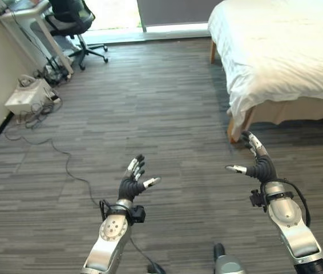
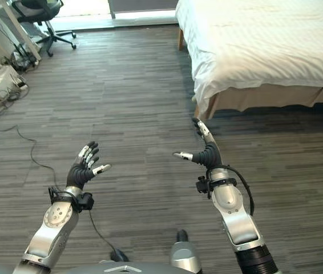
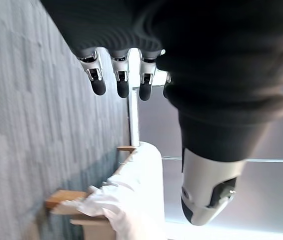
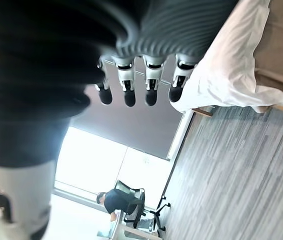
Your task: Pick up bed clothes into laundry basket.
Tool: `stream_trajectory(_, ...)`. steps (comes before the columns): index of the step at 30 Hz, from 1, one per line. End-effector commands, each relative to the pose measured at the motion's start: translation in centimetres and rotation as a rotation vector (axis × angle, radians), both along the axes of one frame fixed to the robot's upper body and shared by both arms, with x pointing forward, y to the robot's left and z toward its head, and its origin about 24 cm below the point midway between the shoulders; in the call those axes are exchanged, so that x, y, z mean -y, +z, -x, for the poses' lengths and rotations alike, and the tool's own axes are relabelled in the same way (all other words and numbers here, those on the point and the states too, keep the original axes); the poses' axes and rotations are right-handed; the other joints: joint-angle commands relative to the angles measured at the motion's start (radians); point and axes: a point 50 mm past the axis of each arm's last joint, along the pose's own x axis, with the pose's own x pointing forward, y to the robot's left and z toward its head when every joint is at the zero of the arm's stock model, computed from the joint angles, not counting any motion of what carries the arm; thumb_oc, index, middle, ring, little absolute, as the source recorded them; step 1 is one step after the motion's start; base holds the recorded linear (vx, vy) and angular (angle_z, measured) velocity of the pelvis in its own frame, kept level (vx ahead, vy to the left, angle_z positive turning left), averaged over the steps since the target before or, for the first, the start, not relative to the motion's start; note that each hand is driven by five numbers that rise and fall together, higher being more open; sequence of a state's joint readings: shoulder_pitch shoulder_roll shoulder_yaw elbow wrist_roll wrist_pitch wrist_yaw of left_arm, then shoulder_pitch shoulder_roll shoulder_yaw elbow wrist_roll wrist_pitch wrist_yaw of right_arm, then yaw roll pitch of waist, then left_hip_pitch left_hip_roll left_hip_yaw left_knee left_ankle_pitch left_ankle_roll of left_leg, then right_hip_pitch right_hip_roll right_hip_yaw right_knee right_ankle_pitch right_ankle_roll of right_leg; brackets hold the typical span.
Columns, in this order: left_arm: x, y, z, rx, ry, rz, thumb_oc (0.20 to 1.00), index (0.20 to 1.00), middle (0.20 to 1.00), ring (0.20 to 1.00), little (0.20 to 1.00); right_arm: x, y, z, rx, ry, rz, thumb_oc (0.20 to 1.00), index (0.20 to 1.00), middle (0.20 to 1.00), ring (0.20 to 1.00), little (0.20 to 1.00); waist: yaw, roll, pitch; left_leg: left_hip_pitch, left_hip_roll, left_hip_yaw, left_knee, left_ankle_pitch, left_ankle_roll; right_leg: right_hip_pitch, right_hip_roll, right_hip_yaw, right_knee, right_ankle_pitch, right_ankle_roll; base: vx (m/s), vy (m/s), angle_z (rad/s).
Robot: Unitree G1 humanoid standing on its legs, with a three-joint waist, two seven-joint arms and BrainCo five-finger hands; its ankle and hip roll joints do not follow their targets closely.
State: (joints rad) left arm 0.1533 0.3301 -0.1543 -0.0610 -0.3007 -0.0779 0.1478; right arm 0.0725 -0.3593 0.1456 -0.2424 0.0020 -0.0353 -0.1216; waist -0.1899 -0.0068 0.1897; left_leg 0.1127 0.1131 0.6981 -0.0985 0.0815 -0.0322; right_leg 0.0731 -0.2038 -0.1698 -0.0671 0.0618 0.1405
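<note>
A bed (image 1: 281,51) covered with a white sheet (image 2: 264,45) stands at the far right on wooden legs; the sheet hangs over its near corner. The same sheet (image 3: 136,200) shows past my left fingers, and the sheet (image 4: 231,75) shows past my right ones. My left hand (image 1: 132,181) is held over the bare floor at lower left, fingers straight and spread, holding nothing. My right hand (image 1: 257,162) hovers just in front of the bed's near corner, open and empty as well.
Grey wood-look floor (image 1: 150,103) stretches between me and the bed. A black office chair (image 1: 70,23) and a white desk (image 1: 27,17) stand at the far left, with a white box (image 1: 27,94) and loose cables by the wall.
</note>
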Motion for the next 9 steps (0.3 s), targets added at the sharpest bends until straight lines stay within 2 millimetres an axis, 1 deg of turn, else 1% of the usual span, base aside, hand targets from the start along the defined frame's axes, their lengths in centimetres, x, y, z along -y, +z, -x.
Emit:
stream_trajectory(1,-1.60,2.29,-0.40,0.121,0.028,-0.060,1.000,1.000,1.000,1.000,1.000,-0.36,2.08,-0.09,0.116,0.031,-0.074,1.000,1.000,1.000,1.000,1.000,0.000,-0.007,-0.068,0.030,0.070,-0.094,0.011,-0.082,-0.040,-0.058,0.028,-0.022,-0.020,-0.030,-0.004,0.04,0.025,0.29)
stream_trajectory(3,-1.78,2.14,-0.35,0.115,0.034,-0.067,1.000,1.000,1.000,1.000,1.000,-0.25,1.67,0.00,0.100,0.027,-0.080,1.000,1.000,1.000,1.000,1.000,0.002,-0.009,-0.072,0.041,0.081,-0.090,0.011,-0.082,-0.045,-0.047,0.025,-0.039,-0.020,-0.036,-0.003,0.04,0.013,0.03)
stream_trajectory(5,-2.10,1.86,-0.13,0.102,0.045,-0.064,1.000,1.000,1.000,1.000,1.000,-0.31,1.62,0.05,0.098,0.028,-0.088,1.000,1.000,1.000,1.000,1.000,0.011,-0.013,-0.074,0.041,0.086,-0.093,0.011,-0.072,-0.047,-0.043,0.027,-0.042,-0.020,-0.033,-0.009,0.02,-0.004,0.07)
stream_trajectory(9,-2.51,1.57,-0.01,0.087,0.054,-0.069,1.000,1.000,1.000,1.000,1.000,-0.39,1.55,0.00,0.096,0.030,-0.094,1.000,1.000,1.000,1.000,1.000,0.030,-0.019,-0.080,0.037,0.094,-0.107,0.011,-0.069,-0.048,-0.031,0.030,-0.046,-0.020,-0.041,-0.014,0.04,-0.003,0.00)
